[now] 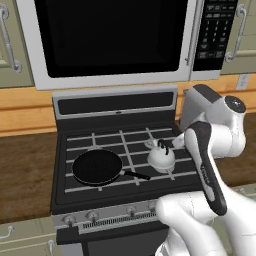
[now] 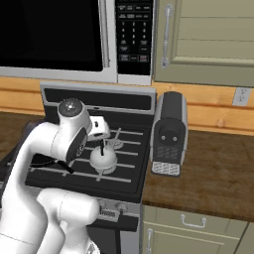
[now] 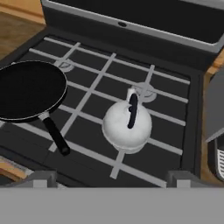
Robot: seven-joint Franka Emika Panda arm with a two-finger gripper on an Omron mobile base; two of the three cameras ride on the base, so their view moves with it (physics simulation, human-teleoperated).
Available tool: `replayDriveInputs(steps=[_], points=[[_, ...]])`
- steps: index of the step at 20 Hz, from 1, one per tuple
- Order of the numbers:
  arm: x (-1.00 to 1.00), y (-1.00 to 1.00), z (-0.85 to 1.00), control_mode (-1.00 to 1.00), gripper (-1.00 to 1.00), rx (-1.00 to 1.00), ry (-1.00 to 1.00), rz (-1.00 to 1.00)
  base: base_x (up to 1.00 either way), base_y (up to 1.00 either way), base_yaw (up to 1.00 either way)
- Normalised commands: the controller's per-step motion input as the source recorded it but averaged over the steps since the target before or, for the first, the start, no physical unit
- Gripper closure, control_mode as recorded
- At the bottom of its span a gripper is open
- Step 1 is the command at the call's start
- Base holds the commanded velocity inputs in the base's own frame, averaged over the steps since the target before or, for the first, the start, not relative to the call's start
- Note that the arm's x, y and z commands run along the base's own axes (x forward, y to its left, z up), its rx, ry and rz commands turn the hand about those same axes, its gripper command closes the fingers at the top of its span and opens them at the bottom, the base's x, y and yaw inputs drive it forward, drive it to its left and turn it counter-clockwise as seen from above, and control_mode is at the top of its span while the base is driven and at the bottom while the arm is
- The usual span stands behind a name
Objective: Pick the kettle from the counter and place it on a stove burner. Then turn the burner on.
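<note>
The jaws are spread, released; the kettle (image 3: 127, 124) just ahead could be knocked when knobs are reached.

One kettle (image 3: 127, 124), one pan (image 3: 30, 89), one coffee machine (image 2: 169, 134), one microwave (image 1: 115, 40).

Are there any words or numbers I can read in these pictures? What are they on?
Only some numbers can be read.
Microwave keypad: rows of number buttons, with digits such as 1, 2, 3; the smaller labels are too blurred to read.
Stove knobs: no readable markings.
Coffee machine: no label that I can make out.
Kettle and pan: plain, no writing.
</note>
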Motion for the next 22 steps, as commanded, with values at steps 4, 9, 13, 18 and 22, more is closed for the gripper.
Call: replayDriveInputs(steps=[4,9,13,18,22], points=[[-1.0,-0.36,0.05,-1.0,-1.0,0.02,-0.07,-0.11,0.0,0.0,0.0],[-1.0,-0.59,-0.14,-1.0,-1.0,0.0,-0.04,-0.14,0.0,0.0,0.0],[-1.0,-0.96,-0.6,-1.0,-1.0,0.0,-0.1,-0.14,0.0,0.0,0.0],[-1.0,-1.0,-0.91,-1.0,-1.0,0.0,-0.12,-0.07,0.0,0.0,0.0],[-0.94,-0.98,-1.0,-1.0,-1.0,0.0,-0.14,0.0,0.0,0.0,0.0]])
